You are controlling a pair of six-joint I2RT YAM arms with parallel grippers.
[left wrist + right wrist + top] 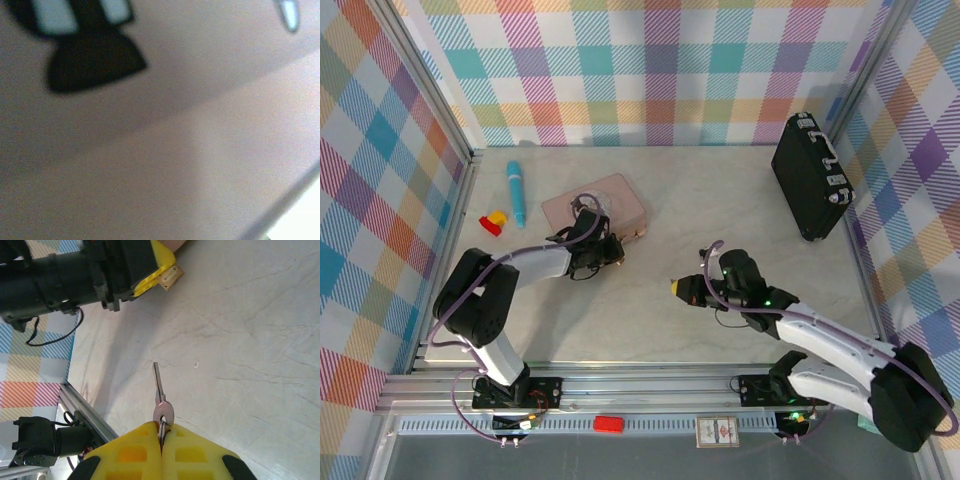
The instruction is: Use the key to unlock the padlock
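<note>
While the left claw (pixel 616 246) is resting against the near edge of the flat, round-cornered pink tin box (pixel 610 200), its jaws are sitting nearly closed. Right at the tip of its yellow finger (pixel 160 260), the padlock (pixel 170 275) is showing as a small boxy brass block. Well to the right, the right claw (pixel 161 440) is pinching its yellow pads (pixel 130 455) tight on the round silver bow of the key (pixel 159 390), whose thin flat blade is pointing straight ahead over the scuffed pale tabletop (pixel 250 340).
</note>
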